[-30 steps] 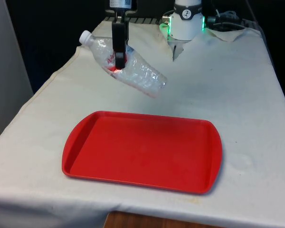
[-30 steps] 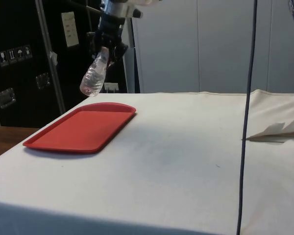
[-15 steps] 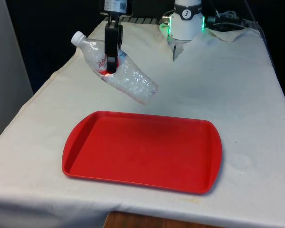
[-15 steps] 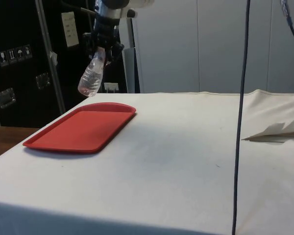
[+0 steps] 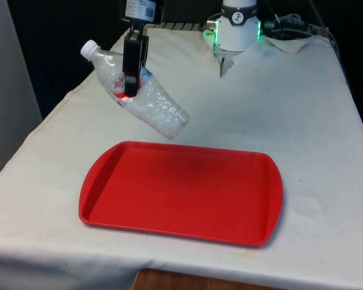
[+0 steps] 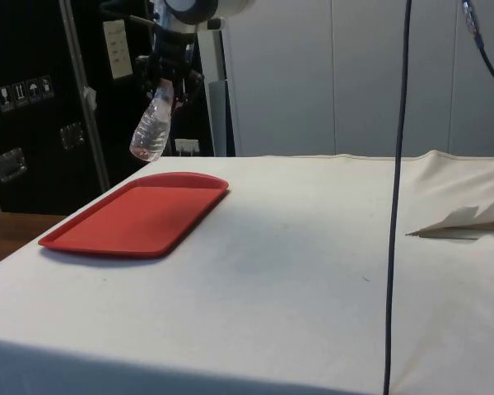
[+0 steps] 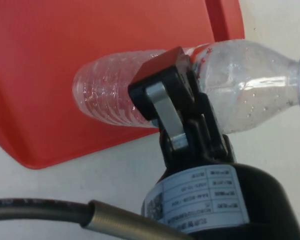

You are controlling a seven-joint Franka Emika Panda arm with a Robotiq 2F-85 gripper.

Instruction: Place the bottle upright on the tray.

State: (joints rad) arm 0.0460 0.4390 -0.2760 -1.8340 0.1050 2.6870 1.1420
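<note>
Hand (image 5: pixel 129 84) clamps tilted bottle (image 5: pixel 136 90), now further toward front view's left, above tray (image 5: pixel 181 192).

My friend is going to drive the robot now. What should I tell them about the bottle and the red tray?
Gripper: shut on the bottle, holding it around its middle near the red label.
Bottle: clear plastic, empty-looking, white cap on. It hangs in the air, tilted, cap end higher and toward the front view's left, base lower. In the side view it hangs above the tray's far end, touching nothing else.
Tray: red, flat on the white cloth, nothing on it.
Done: the bottle is picked up.
Left: turn the bottle upright, base down, lower it onto the tray, let go.
</note>
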